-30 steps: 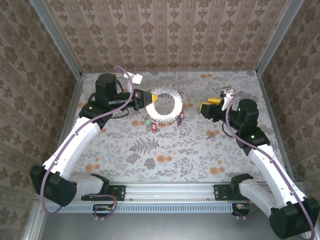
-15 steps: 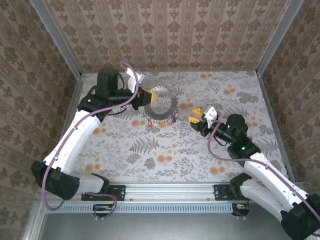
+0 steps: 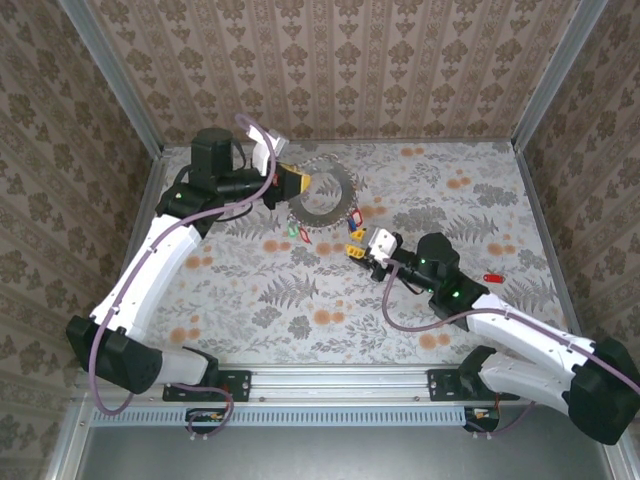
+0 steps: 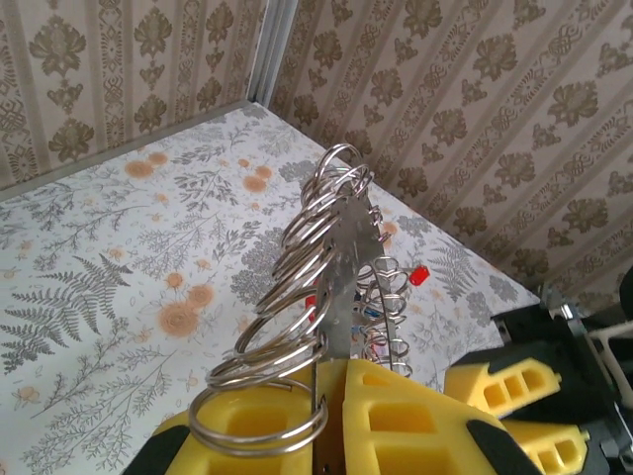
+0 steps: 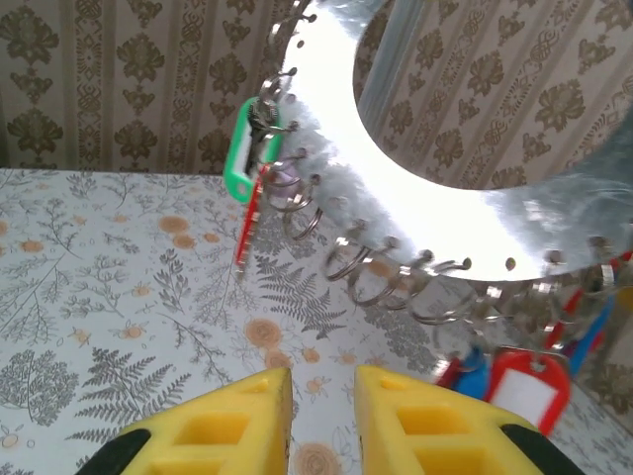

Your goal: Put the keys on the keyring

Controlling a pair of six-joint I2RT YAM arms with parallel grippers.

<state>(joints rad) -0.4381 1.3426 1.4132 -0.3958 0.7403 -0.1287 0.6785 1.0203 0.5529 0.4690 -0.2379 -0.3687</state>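
The keyring (image 3: 328,190) is a flat silver hoop edged with small split rings, and my left gripper (image 3: 297,182) is shut on its left rim and holds it above the table. Edge-on in the left wrist view, the keyring (image 4: 341,247) rises from between the yellow fingers (image 4: 415,416). Keys with green (image 3: 293,231), red (image 3: 304,237) and blue (image 3: 352,220) heads hang from it. My right gripper (image 3: 358,247) is just below its lower right edge, open by a narrow gap with nothing in it. Above the right gripper (image 5: 321,391) I see the keyring (image 5: 445,129), a green-headed key (image 5: 247,148) and a red one (image 5: 519,381). A loose red-headed key (image 3: 492,277) lies on the table.
The floral table (image 3: 300,300) is closed in by patterned walls (image 3: 330,70) at the back and both sides. A metal rail (image 3: 340,378) runs along the near edge between the arm bases. The right forearm (image 3: 500,325) stretches across the right half.
My right arm has swung left and forward to just under the keyring, and its jaws have narrowed. The left gripper has shifted the keyring slightly back and tilted it.
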